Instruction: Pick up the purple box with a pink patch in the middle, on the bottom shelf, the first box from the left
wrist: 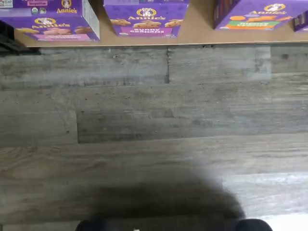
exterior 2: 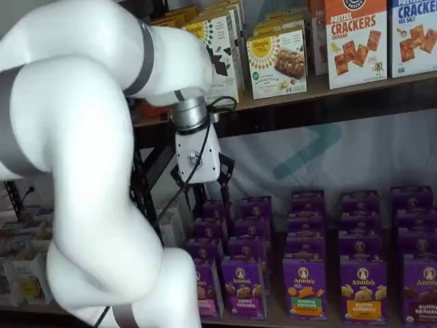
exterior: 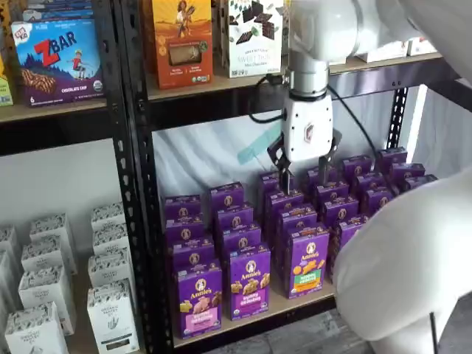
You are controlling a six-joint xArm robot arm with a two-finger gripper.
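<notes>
Wrist view: grey plank floor [wrist: 154, 125] fills most of the field; along the shelf edge stand 3 Annie's boxes, the purple box [wrist: 53, 24] with its pink patch at one end, beside a purple-patched box [wrist: 146, 19].

Shelf views: the gripper [exterior: 302, 175] hangs above the rear rows, fingers spread and holding nothing (a gap shows plainly). The purple box [exterior: 198, 299] stands upright at the front left of the bottom shelf [exterior: 295, 304], well apart from the fingers. In a shelf view the gripper [exterior 2: 203, 186] hangs beside the white arm [exterior 2: 82, 171], which partly hides the purple box [exterior 2: 207, 290].
</notes>
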